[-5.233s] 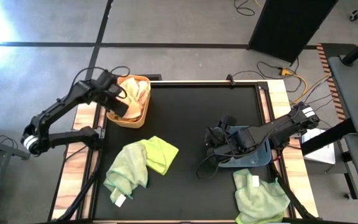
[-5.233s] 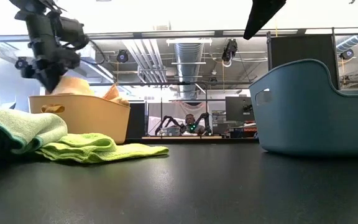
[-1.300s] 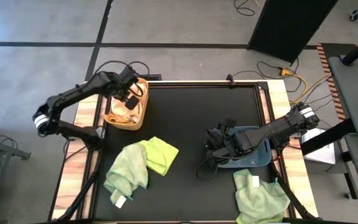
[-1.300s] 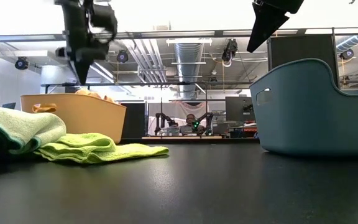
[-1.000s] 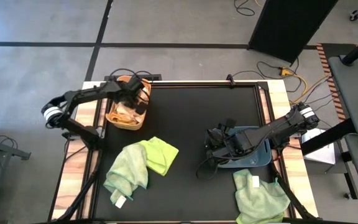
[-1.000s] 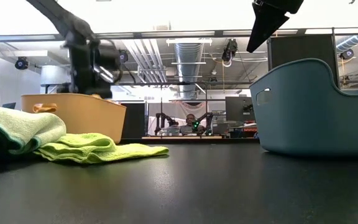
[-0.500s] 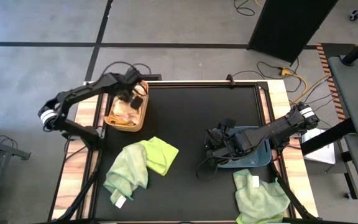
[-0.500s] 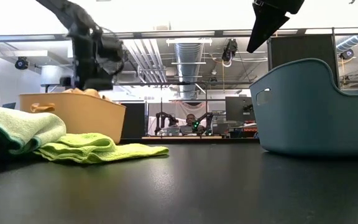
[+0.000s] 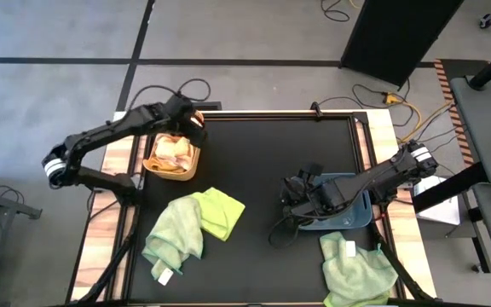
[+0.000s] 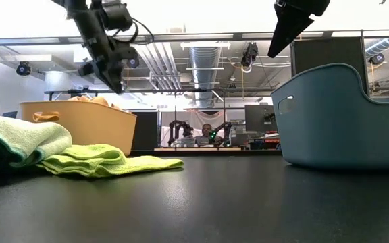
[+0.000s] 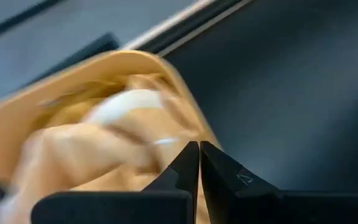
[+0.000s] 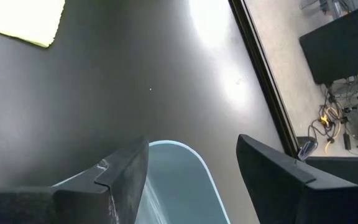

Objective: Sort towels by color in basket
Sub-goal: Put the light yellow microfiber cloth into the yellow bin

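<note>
A tan basket (image 9: 155,167) stands at the table's far left and holds peach and orange towels (image 9: 174,152). My left gripper (image 9: 193,128) hovers shut just above the basket's far right rim, clear of the towels (image 11: 104,143) in the left wrist view. A bright green towel (image 9: 221,210) and a pale green one (image 9: 176,230) lie crumpled together on the table at near left. Another pale green towel (image 9: 358,269) with a white tag lies at near right. My right gripper (image 9: 290,203) hangs open over the left end of the blue basket (image 9: 349,218).
The black tabletop between the two baskets is bare. The blue basket (image 10: 343,121) stands tall at the right in the low view and the tan basket (image 10: 80,125) at the left, with the green towels (image 10: 107,160) in front of it. Cables lie on the floor beyond the far edge.
My left gripper has risen from just above the tan basket's towels and swung a little toward the table's far edge, tipping as it went. The right arm and the towels on the table have stayed where they were.
</note>
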Available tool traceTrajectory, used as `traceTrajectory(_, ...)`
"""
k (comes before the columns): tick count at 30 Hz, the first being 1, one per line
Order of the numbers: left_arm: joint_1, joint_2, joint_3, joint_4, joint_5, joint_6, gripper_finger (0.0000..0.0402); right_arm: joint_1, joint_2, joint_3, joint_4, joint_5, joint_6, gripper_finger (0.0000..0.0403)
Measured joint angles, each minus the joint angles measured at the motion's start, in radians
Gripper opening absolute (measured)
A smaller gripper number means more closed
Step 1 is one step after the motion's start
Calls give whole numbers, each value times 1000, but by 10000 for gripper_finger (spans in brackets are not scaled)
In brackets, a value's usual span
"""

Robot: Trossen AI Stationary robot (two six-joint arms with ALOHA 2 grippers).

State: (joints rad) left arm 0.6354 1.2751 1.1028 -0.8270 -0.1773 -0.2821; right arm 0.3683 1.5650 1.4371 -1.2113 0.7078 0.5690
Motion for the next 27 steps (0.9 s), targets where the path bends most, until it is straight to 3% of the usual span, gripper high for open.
traceTrajectory(8,89,106,-192,257,33,-13,0,0,0,-53,17,0,9,245)
traceTrajectory(12,170,166,-243,323,31,23,0,0,0,-78,16,1,6,251)
traceTrajectory(15,195,176,-246,333,40,70,0,0,0,-81,16,59,9,254)
traceTrajectory(20,180,109,-214,297,68,139,0,0,0,-75,16,163,-7,255)
traceTrajectory(27,51,-109,-151,104,165,149,0,0,0,-74,17,183,-2,241)
